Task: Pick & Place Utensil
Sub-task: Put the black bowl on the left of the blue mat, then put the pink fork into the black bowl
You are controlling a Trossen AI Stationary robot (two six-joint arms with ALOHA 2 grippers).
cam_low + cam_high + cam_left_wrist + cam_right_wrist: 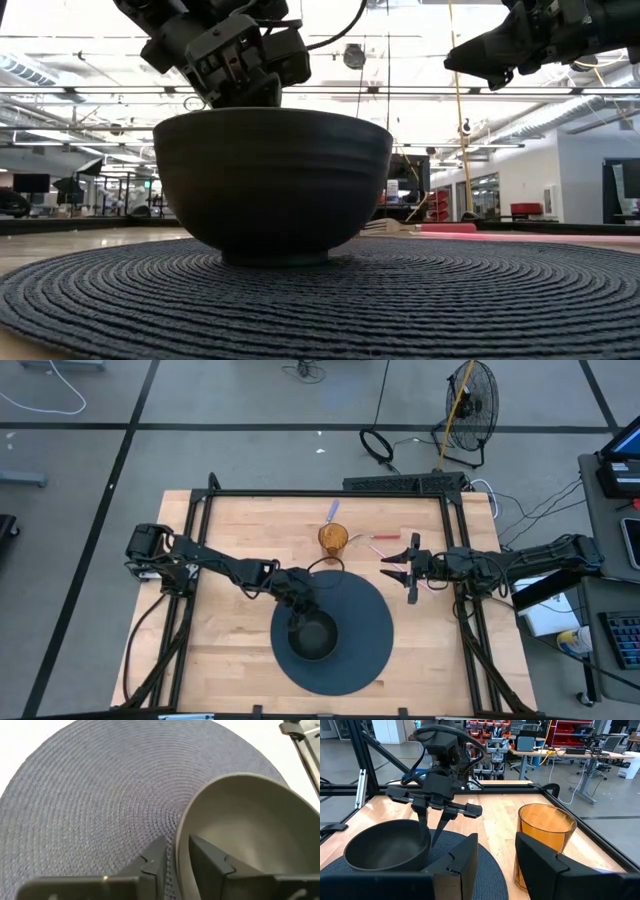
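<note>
A dark bowl stands by its foot on a round dark woven placemat; the low view shows the bowl upright on the mat. My left gripper is at the bowl's far-left rim, part open around it. An amber cup stands on the wood beyond the mat. A blue-handled utensil lies at the cup's far side, and a thin red-ended utensil lies to its right. My right gripper hovers open right of the cup, which stands ahead of it. My left gripper straddles the bowl's rim, one finger inside the hollow and the other outside. The fingers come from above, pointing down, as the right wrist view shows. The bowl sits upright with its foot on the placemat.
Black frame rails border the table on its far and side edges. Bare wood lies left of the mat and between the mat and the right rail. A fan and cables are on the floor beyond the far edge.
</note>
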